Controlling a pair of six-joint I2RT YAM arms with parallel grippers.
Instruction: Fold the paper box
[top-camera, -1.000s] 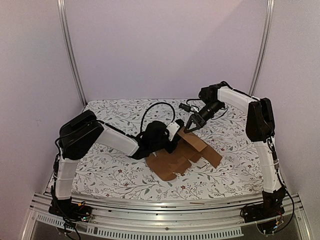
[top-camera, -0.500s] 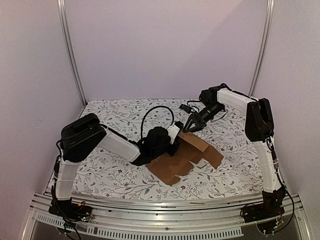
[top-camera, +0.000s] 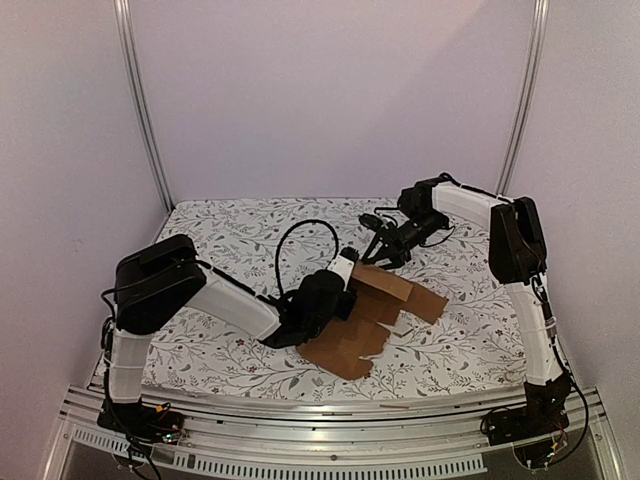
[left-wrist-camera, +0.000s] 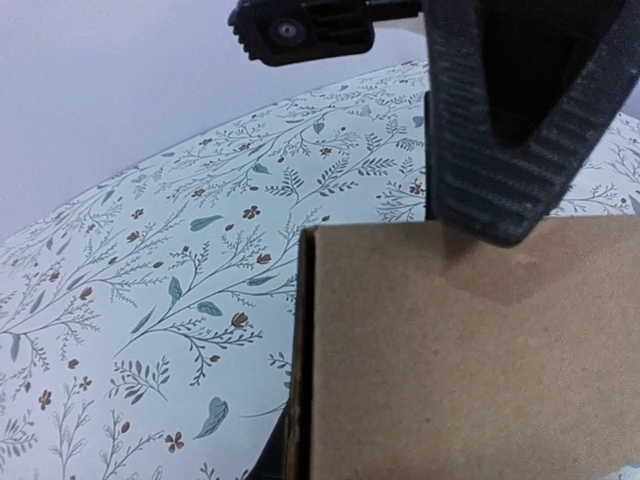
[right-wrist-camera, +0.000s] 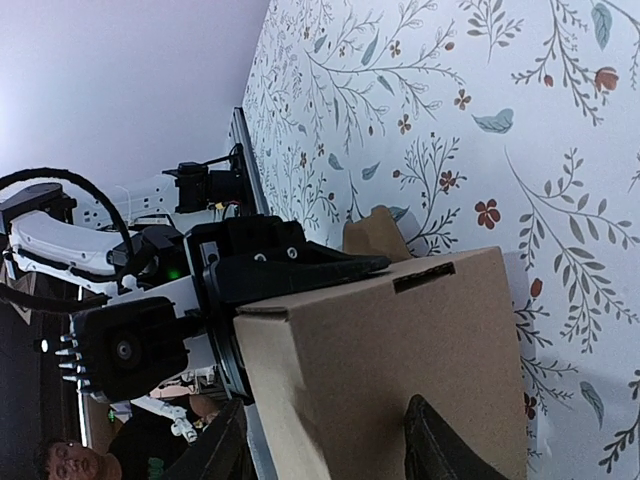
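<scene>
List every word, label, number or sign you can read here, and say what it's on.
None: no readable text in any view. The paper box is plain brown cardboard, and the tablecloth carries only a floral print.

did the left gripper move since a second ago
Yes. Measured against the table, the left gripper has shifted slightly, and it is clamped on the paper box.
</scene>
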